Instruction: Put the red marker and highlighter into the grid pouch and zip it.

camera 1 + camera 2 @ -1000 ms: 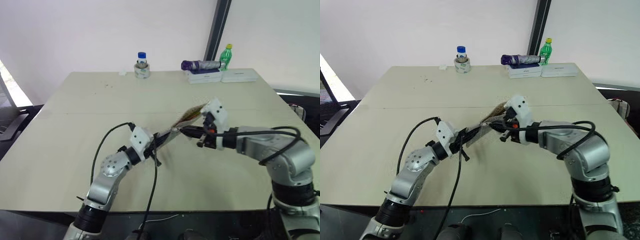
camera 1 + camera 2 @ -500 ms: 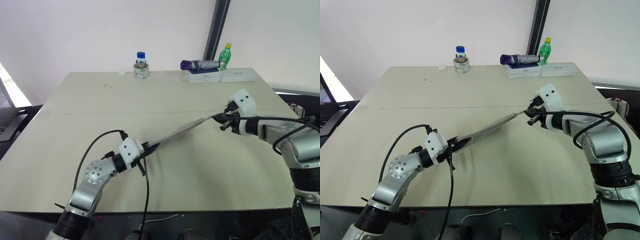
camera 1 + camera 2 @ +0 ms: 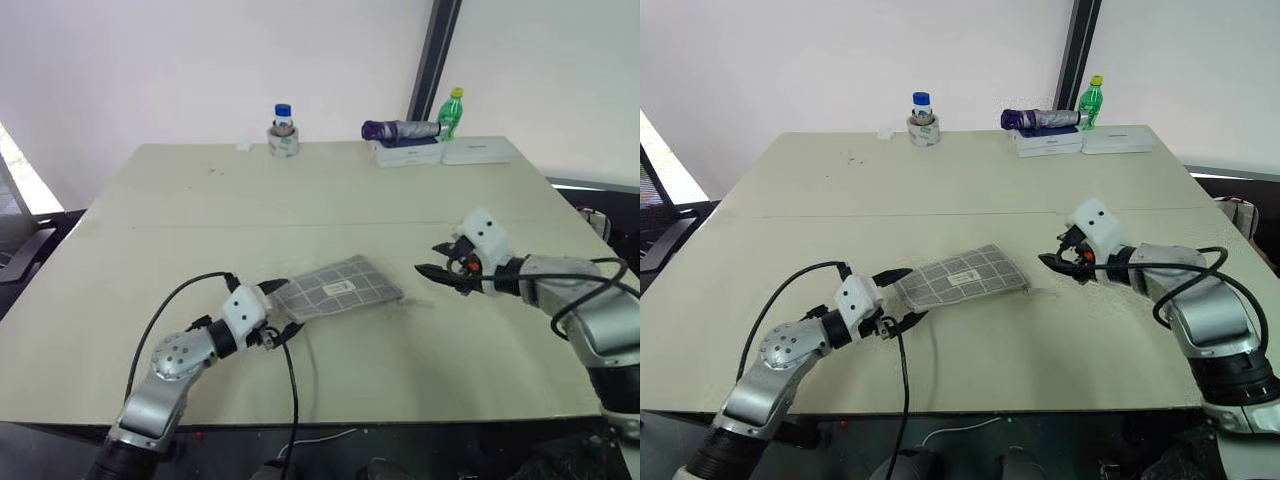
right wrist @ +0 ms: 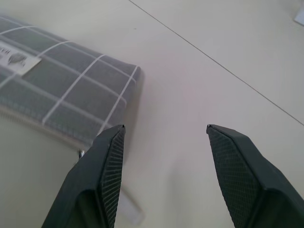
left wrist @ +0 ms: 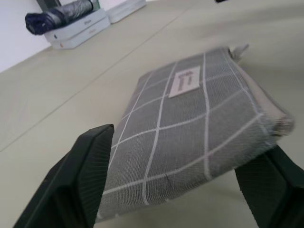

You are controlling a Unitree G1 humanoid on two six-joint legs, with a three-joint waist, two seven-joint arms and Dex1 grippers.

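Left gripper [image 3: 281,313] beside grid pouch [image 3: 338,287]

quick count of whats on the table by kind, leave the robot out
pouches: 1, the grid pouch
bottles: 2, a blue-capped bottle and a green bottle
tape rolls: 1, the tape roll
umbrellas: 1, a folded purple umbrella
flat white boxes: 3
total: 8

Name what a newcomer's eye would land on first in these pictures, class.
The grid pouch lies flat mid-table, zipped, between two open end effectors: the left end effector at its near corner, the right end effector apart to its side. Bottles, boxes and a folded umbrella line the far edge.
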